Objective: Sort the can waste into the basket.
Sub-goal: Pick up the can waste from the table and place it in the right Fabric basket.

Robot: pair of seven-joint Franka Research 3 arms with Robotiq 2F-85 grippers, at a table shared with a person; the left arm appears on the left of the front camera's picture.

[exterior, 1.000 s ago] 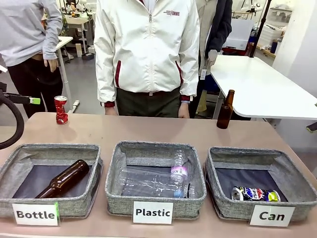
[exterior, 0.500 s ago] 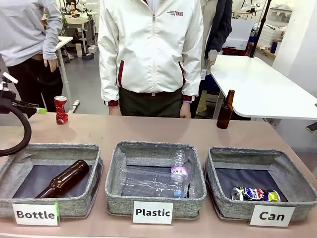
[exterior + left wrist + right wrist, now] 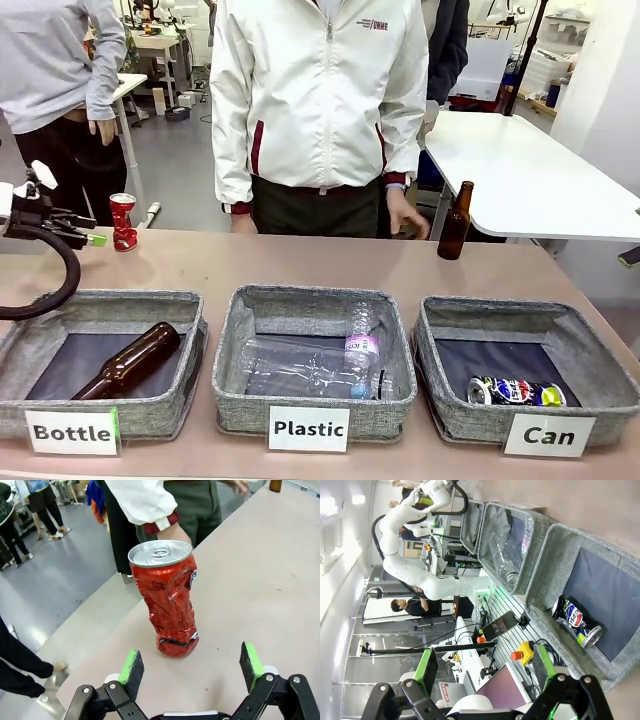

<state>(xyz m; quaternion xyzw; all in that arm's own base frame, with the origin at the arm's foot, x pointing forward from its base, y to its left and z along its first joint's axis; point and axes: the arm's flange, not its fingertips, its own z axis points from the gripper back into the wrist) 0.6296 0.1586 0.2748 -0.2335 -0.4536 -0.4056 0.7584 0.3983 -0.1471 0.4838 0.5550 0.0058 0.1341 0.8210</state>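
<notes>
1. Left gripper is spread wide and holds nothing.
2. Red can stands upright on the bench just ahead of the 2 green pads, not touching them.
3. That can is at the bench's far-left edge, well apart from the "Can" basket at near right.
4. Blue-silver can lies on its side inside that basket.
5. Right gripper is spread and empty.

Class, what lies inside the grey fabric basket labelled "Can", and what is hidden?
In the grey fabric basket, one crushed blue-silver drink can lies on its side on the dark lining. Its near wall and white label hide the floor's front strip.
</notes>
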